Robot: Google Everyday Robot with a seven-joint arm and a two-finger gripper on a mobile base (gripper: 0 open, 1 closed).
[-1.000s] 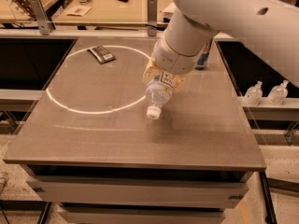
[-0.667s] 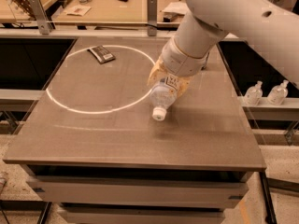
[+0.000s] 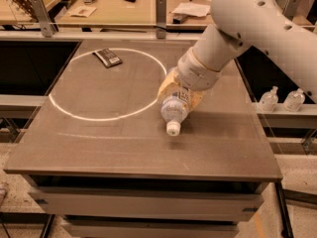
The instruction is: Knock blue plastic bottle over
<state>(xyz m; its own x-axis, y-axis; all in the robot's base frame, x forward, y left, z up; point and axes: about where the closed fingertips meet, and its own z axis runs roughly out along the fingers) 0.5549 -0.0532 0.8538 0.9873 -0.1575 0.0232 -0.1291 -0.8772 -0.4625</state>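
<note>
The blue plastic bottle (image 3: 174,108) is a clear, faintly bluish bottle with a white cap and a white label. It is held tilted in my gripper, low over the brown table (image 3: 109,143), right of the middle, with its cap pointing toward the front edge. My gripper (image 3: 180,91), at the end of the white arm, is closed on the bottle's base end. The gripper hides the bottle's bottom part.
A white circle (image 3: 59,110) is marked on the table's left half, with a dark flat packet (image 3: 107,57) at its far edge. Two small clear bottles (image 3: 270,99) stand on a shelf to the right. A wooden desk (image 3: 124,9) with papers lies behind.
The arm and gripper have moved down and turned a little. The bottle moved with them, and its cap now points more at the front edge.
</note>
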